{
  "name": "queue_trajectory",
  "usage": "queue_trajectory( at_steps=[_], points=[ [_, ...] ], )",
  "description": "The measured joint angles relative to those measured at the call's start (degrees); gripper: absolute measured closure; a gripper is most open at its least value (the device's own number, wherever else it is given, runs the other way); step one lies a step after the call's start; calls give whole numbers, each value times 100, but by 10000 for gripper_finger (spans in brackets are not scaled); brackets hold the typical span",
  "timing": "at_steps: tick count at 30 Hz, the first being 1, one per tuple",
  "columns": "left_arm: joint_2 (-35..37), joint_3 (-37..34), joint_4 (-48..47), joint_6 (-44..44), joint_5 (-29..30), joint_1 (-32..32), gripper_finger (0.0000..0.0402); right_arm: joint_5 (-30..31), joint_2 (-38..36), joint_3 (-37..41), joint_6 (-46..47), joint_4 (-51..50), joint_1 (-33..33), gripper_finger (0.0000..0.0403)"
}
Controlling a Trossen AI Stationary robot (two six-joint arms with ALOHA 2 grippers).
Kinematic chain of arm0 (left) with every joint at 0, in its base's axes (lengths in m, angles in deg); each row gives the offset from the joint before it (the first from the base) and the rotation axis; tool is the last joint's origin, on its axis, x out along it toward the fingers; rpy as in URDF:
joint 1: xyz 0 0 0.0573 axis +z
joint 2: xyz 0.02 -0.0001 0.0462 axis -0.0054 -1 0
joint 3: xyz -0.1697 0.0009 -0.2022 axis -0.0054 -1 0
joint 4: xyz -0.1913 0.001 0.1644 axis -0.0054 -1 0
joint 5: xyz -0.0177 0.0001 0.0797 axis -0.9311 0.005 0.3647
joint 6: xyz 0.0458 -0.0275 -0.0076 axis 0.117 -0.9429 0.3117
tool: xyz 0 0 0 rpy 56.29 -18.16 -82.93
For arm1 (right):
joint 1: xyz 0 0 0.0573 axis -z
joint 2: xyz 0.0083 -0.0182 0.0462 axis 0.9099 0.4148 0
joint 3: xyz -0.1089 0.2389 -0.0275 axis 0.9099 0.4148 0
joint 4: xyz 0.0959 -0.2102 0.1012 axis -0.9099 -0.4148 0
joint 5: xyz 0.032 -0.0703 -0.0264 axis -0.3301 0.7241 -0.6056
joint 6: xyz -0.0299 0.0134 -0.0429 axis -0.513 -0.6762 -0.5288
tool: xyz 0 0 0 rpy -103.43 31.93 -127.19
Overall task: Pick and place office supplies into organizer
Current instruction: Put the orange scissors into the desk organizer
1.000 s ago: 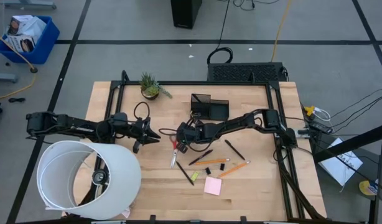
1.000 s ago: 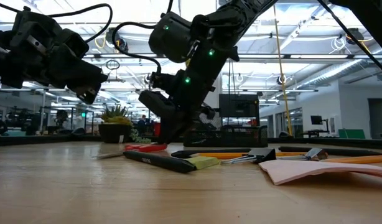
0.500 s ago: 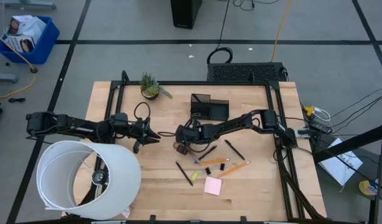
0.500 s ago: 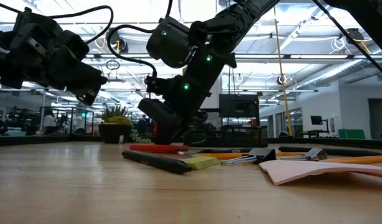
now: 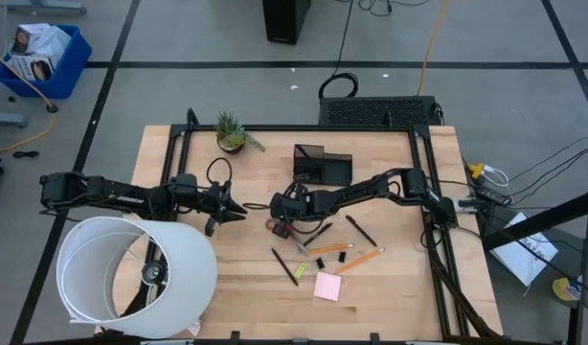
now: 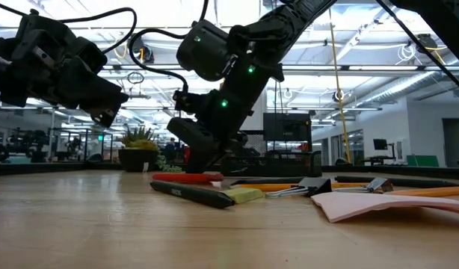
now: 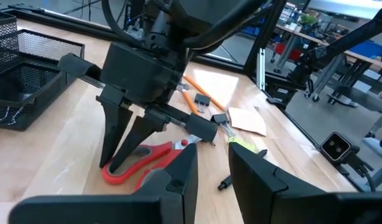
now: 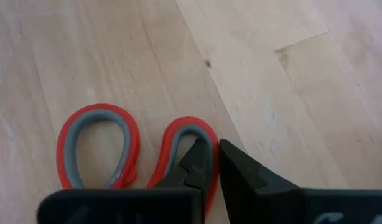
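Left end effector idle at frame left-centre, fingers slightly parted, empty. Right end effector at centre, clenched on one handle loop of the red-handled scissors, blades trailing lower right. Organizer sits up-right of it; right arm nearer.

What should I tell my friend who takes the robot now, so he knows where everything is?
Right gripper: down on the table mid-board, fingers pinched on one handle loop of the red scissors.
Left gripper: hovers just left of them, holding nothing, fingers slightly apart.
Organizer: at the back of the table; a binder clip seen inside it.
On the wood in front: black pens, orange pencils, pink sticky pad, yellow-green piece.
Done: a binder clip placed. Left: lift scissors, carry them to the organizer, then the rest.
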State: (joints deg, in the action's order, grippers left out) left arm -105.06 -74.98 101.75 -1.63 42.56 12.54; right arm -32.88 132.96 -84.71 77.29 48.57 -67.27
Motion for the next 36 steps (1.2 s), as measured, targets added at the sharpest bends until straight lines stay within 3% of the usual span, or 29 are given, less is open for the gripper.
queue_trajectory(
  at_steps=[10, 18, 22, 26, 36],
  points=[
    [2, 0, -53, -1, 0, 0, 309, 55, -246, 16, -443, 629, -37, 388],
    [-4, 0, -131, -42, 100, -4, 309, 702, -698, 14, -783, 608, -33, 389],
    [-4, 0, 236, -865, 527, -4, 309, 1158, -910, 5, -900, 573, -33, 389],
    [-4, 0, 363, -1997, 796, -4, 309, 1184, -1126, 5, -989, 592, 20, 389],
    [0, 0, 1054, -2969, 258, -5, 309, 1882, -1507, 3, -1211, 672, 220, 389]
  ],
)
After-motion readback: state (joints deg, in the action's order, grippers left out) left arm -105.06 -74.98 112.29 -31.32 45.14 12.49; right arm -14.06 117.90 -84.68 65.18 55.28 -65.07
